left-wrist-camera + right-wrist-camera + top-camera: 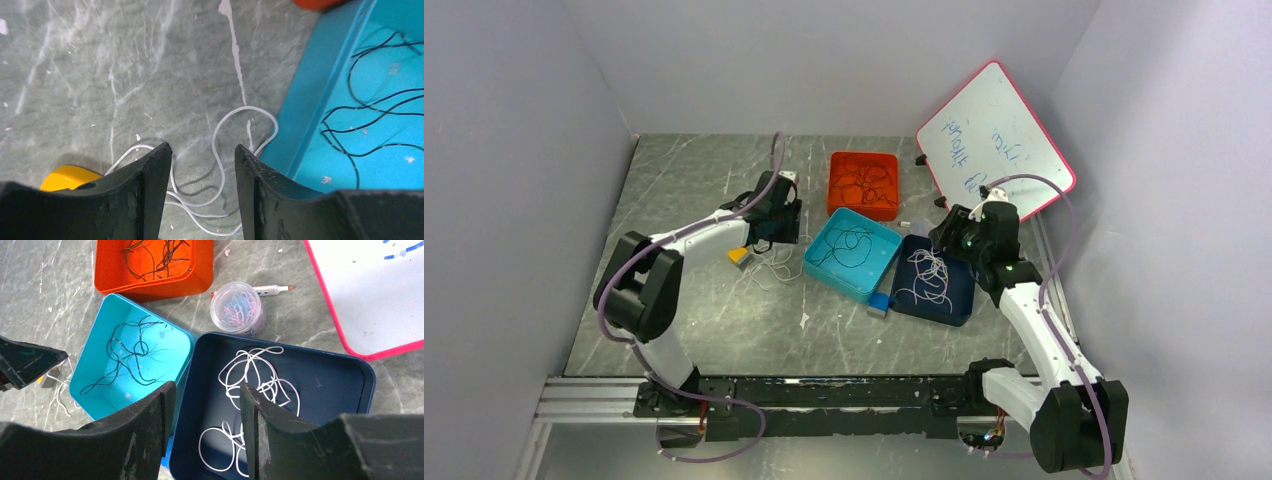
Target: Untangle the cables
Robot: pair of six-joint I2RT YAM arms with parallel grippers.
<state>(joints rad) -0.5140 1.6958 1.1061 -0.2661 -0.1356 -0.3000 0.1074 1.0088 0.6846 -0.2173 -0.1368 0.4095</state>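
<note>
Cables point(150, 257) in orange tray point(150, 287) escape left wrist view.

This is a robotics lab test cell. A grey marbled tabletop point(714, 310) is boxed in on three sides by plain pale lilac walls point(524, 150). Near its middle sits a teal square plastic tray point(884, 245), with an orange square tray point(864, 210) just behind it and a navy square tray point(962, 290) just right of it, each holding thin loose cables point(929, 275). Nearer than the teal tray, two white-and-black robot arms point(694, 235) are bolted to an aluminium rail point(584, 395). Behind and right of the teal tray, a scribbled red-framed whiteboard point(999, 130) leans against the wall.
</note>
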